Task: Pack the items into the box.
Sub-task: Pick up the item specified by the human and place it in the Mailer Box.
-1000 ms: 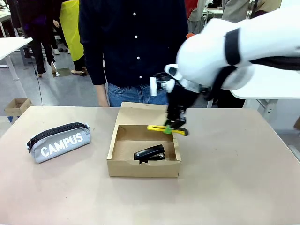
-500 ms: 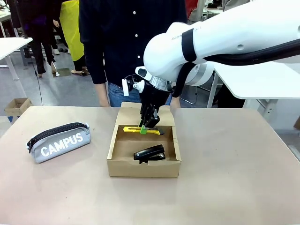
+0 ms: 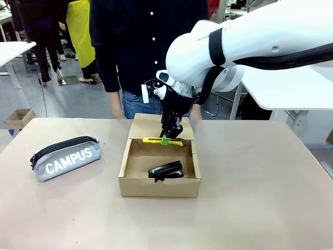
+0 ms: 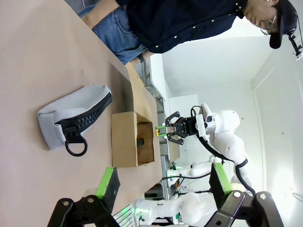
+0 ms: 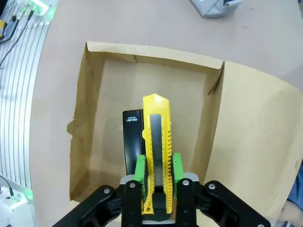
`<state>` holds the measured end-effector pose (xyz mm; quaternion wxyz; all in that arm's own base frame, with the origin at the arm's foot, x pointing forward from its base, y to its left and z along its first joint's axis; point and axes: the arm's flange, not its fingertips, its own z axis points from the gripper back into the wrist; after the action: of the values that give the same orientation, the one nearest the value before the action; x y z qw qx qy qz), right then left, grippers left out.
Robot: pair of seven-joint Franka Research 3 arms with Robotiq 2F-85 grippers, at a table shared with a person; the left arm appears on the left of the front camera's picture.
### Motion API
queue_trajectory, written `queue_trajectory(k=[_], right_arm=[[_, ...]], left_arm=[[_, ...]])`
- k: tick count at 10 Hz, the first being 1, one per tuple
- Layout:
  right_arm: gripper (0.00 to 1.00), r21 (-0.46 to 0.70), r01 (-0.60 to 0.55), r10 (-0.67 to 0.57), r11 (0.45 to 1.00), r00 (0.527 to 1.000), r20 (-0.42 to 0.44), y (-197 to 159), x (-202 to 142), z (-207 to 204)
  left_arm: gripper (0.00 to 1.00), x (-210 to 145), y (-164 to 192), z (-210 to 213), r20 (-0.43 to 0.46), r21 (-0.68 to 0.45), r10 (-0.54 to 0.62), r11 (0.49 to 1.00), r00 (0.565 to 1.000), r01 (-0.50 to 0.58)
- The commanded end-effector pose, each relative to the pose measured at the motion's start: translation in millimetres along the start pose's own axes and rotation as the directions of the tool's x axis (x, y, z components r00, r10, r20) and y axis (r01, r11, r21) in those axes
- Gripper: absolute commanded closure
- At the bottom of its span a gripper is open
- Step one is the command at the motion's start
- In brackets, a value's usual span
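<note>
Table (image 3: 260, 198): flat, tan, matte top.

Two things lie directly on it.

1. Box (image 3: 158, 187): brown cardboard, shallow, open. It sits about mid-table with its long side facing the camera. The lid flap is folded back from the far wall, toward the person's side.
2. Pouch (image 3: 65, 158): grey with a black zip along the top and a black ring pull at one end, "CAMPUS" printed in white. It lies left of the box, well apart from it, angled slightly with its right end raised.

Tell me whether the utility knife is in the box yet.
Not yet: the utility knife hangs clamped in the right hand above the box, where the stapler lies.
</note>
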<state>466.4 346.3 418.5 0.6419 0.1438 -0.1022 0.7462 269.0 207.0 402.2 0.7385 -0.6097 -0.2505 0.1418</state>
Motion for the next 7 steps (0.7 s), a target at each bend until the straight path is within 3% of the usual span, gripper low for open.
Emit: queue_trajectory(k=[1, 2, 3, 4, 7], right_arm=[[0.73, -0.004, -0.006, 0.006, 1.0, 1.0, -0.005, 8.5, -5.7, 2.9], [0.57, 0.001, -0.014, 0.014, 1.0, 1.0, -0.01, 9.0, -6.3, 2.2], [0.16, 0.005, -0.021, 0.021, 1.0, 1.0, -0.013, 8.3, -6.5, 0.6], [0.0, 0.01, -0.02, 0.02, 1.0, 1.0, -0.009, 7.6, -7.1, -0.1], [0.0, 0.004, -0.016, 0.016, 1.0, 1.0, -0.011, 8.0, -8.0, -0.2]], left_arm=[[0.0, -1.8, -1.0, -1.1, 0.014, -0.027, -0.021, 0.999, 1.0, 0.022], [0.0, -1.8, -1.0, -1.1, 0.014, -0.027, -0.021, 0.999, 1.0, 0.022], [0.0, -1.8, -1.0, -1.1, 0.014, -0.027, -0.021, 0.999, 1.0, 0.022], [0.0, -1.8, -1.0, -1.1, 0.014, -0.027, -0.021, 0.999, 1.0, 0.022], [0.0, -1.8, -1.0, -1.1, 0.014, -0.027, -0.021, 0.999, 1.0, 0.022]])
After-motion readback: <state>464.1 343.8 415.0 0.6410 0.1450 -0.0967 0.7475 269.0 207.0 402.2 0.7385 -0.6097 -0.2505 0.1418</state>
